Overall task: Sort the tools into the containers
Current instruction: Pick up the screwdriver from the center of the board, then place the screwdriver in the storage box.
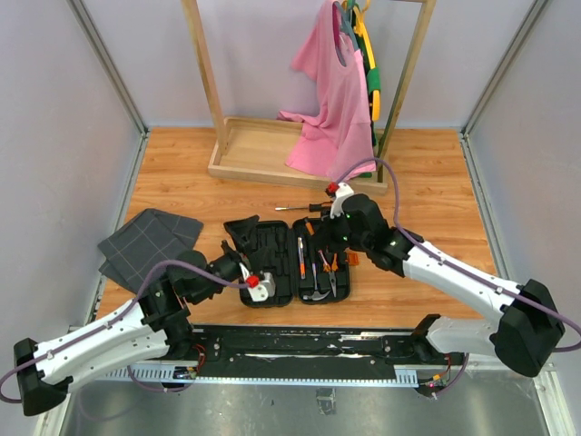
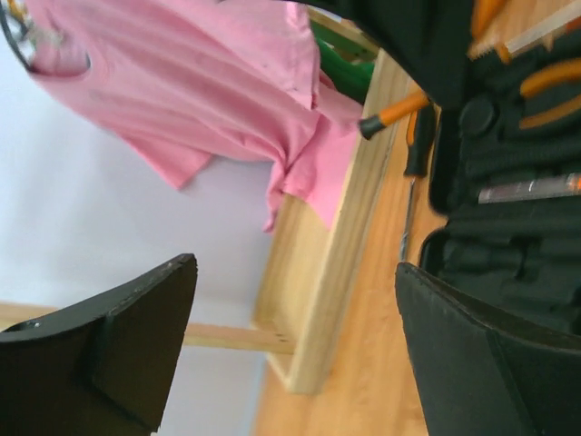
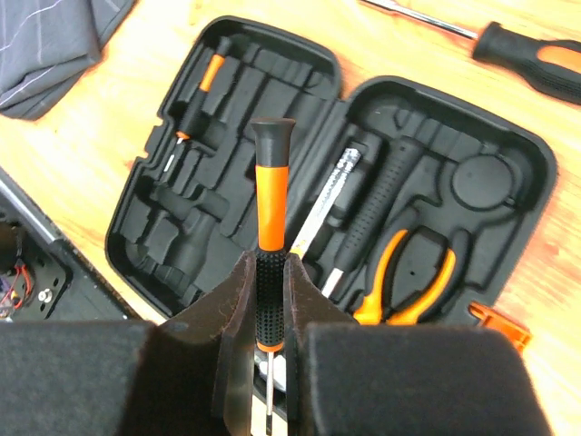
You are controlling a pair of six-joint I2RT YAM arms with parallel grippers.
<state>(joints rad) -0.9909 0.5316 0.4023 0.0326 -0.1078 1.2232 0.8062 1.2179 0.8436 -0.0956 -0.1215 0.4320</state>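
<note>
On the wooden table (image 1: 436, 182) the case (image 3: 272, 64) lies open. The right gripper (image 3: 270, 309) clamps a screwdriver (image 3: 272, 191) above it. Releasing off-slot risks leaving the tool unseated. The left gripper (image 2: 295, 268) stands open, empty.

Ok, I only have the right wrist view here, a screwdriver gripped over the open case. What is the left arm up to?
Observer: The left tool is open and holds nothing.
Operator: Where is it?
Observer: Raised over the left half of the case.
Operator: Any tools lying outside my frame?
Observer: None in sight from the top; the only one outside the case there is the loose screwdriver beyond it.
</note>
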